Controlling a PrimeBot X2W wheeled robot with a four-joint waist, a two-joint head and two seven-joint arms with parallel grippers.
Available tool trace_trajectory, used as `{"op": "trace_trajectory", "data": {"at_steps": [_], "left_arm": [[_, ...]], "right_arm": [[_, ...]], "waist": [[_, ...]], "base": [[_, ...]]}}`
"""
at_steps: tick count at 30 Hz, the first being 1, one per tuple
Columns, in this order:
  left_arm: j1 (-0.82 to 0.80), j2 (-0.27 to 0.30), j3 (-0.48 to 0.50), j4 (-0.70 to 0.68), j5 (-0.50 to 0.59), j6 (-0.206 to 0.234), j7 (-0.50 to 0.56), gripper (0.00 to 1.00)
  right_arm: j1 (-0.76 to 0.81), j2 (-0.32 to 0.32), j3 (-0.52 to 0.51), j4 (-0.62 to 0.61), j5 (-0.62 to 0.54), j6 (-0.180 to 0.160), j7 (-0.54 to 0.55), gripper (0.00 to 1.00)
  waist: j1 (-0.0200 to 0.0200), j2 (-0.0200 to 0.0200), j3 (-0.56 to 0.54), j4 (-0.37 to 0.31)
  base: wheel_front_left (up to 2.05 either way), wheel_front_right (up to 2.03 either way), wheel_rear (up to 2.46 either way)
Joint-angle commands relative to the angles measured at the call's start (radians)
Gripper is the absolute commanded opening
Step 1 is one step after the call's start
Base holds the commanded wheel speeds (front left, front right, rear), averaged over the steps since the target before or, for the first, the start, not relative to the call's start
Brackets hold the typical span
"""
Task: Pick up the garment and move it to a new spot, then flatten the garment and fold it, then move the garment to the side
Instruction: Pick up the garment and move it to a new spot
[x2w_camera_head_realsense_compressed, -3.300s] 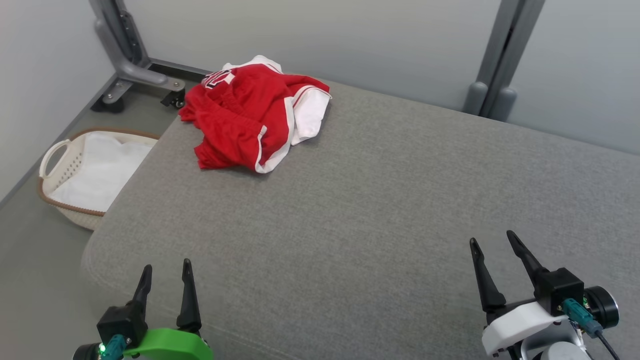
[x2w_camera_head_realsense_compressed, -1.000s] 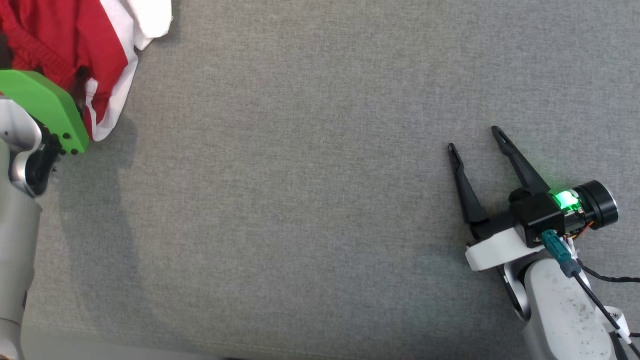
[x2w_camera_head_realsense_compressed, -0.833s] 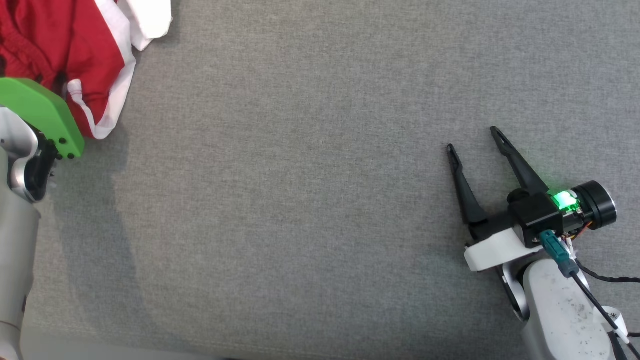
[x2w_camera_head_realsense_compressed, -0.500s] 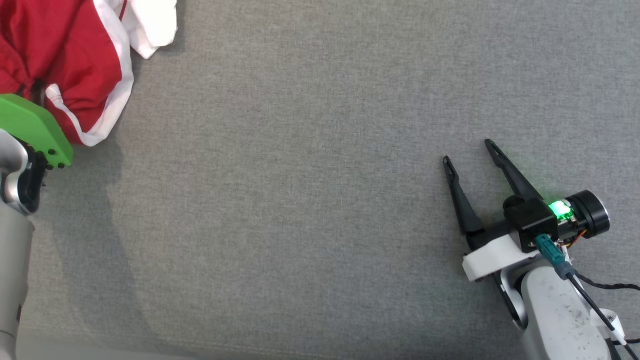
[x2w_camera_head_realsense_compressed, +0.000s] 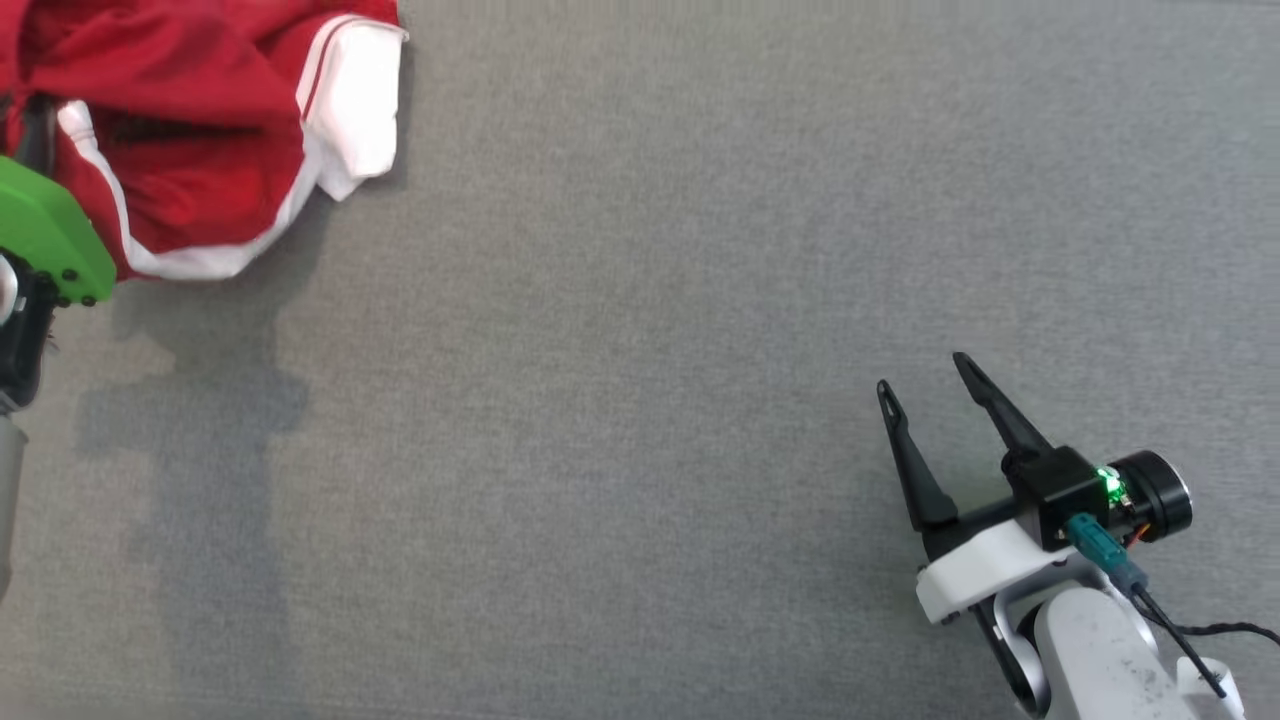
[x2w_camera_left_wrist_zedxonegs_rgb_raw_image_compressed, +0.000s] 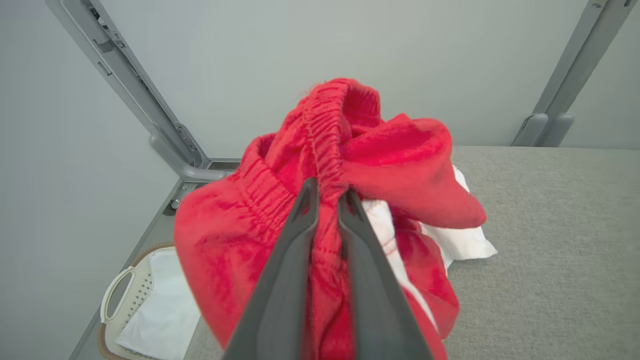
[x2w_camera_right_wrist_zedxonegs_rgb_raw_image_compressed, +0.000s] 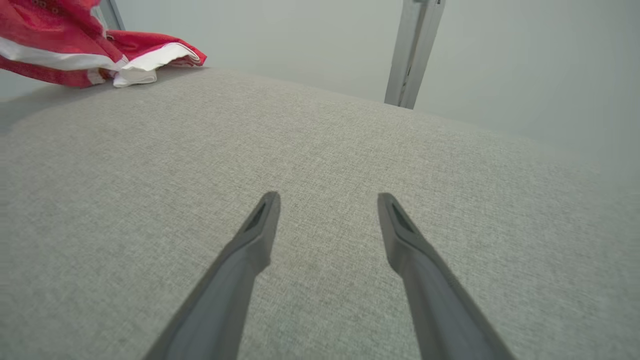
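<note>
Red garment (x2w_camera_left_wrist_zedxonegs_rgb_raw_image_compressed: 400, 160) bunched | left end effector (x2w_camera_left_wrist_zedxonegs_rgb_raw_image_compressed: 329, 192) clamped on it | right end effector (x2w_camera_right_wrist_zedxonegs_rgb_raw_image_compressed: 328, 197) spread wide

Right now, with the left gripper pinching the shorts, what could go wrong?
1. The left gripper pinches only a thin fold of waistband on the red shorts; the bunched weight could pull it free.
2. The grab is near the edge of the cushion, with the basket on the floor below; a slip could drop the shorts off.
3. The right gripper sits open, far across: no backup.
</note>
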Motion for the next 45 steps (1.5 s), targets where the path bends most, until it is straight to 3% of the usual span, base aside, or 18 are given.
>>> {"op": "trace_trajectory", "data": {"at_steps": [1, 6, 10, 14, 20, 24, 27, 35, 42, 43, 44, 45], "left_arm": [[0.024, 0.011, -0.010, -0.030, 0.011, -0.001, 0.011, 0.00], [0.058, 0.014, -0.040, -0.159, 0.010, 0.001, 0.067, 0.00], [0.092, -0.021, -0.057, -0.264, -0.009, 0.016, 0.103, 0.00], [0.118, -0.092, -0.088, -0.364, -0.034, 0.027, 0.121, 0.00], [0.160, -0.253, -0.134, -0.405, -0.081, 0.036, 0.065, 0.00], [0.203, -0.353, -0.178, -0.339, -0.094, 0.024, -0.008, 0.00], [0.231, -0.390, -0.214, -0.259, -0.081, 0.011, -0.060, 0.00], [0.227, -0.395, -0.274, 0.049, 0.018, 0.011, -0.255, 0.00], [0.178, -0.384, -0.261, 0.221, 0.025, -0.001, -0.333, 0.00], [0.174, -0.385, -0.260, 0.234, 0.023, -0.006, -0.340, 0.16], [0.171, -0.386, -0.260, 0.241, 0.023, -0.009, -0.344, 0.42], [0.164, -0.383, -0.254, 0.255, 0.026, -0.010, -0.350, 1.00]], "right_arm": [[0.022, -0.004, 0.000, 0.004, 0.014, -0.001, 0.000, 1.00], [0.063, -0.004, 0.005, 0.018, 0.052, -0.001, 0.000, 1.00], [0.100, -0.004, -0.004, 0.022, 0.067, -0.001, 0.000, 1.00], [0.131, -0.004, -0.026, 0.019, 0.072, -0.001, 0.000, 1.00], [0.153, -0.004, -0.057, 0.019, 0.061, -0.001, 0.000, 1.00], [0.142, -0.004, -0.063, 0.013, 0.064, -0.001, 0.000, 1.00], [0.132, -0.004, -0.061, 0.010, 0.068, -0.001, 0.000, 1.00], [0.089, -0.004, -0.056, 0.001, 0.081, -0.001, 0.000, 1.00], [0.063, -0.004, -0.070, -0.002, 0.078, -0.001, 0.000, 1.00], [0.058, -0.004, -0.072, -0.001, 0.076, -0.001, 0.000, 1.00], [0.056, -0.004, -0.073, 0.000, 0.075, -0.001, 0.000, 1.00], [0.052, -0.004, -0.072, 0.004, 0.072, -0.001, 0.000, 1.00]], "waist": [[0.0000, -0.0001, -0.102, -0.048], [0.0000, -0.0001, -0.213, -0.118], [0.0000, -0.0001, -0.282, -0.186], [0.0000, -0.0001, -0.315, -0.245], [0.0000, -0.0001, -0.327, -0.314], [0.0000, -0.0001, -0.311, -0.351], [0.0000, -0.0001, -0.290, -0.368], [0.0000, -0.0001, -0.183, -0.377], [0.0000, -0.0001, -0.128, -0.354], [0.0000, -0.0001, -0.125, -0.348], [0.0000, -0.0001, -0.123, -0.343], [0.0000, -0.0001, -0.120, -0.331]], "base": [[0.00, 0.00, 0.00], [0.00, 0.00, 0.00], [0.00, 0.00, 0.00], [0.00, 0.00, 0.00], [0.00, 0.00, 0.00], [0.00, 0.00, 0.00], [0.00, 0.00, 0.00], [0.00, 0.00, 0.00], [0.00, 0.00, 0.00], [0.00, 0.00, 0.00], [0.00, 0.00, 0.00], [0.00, 0.00, 0.00]]}}
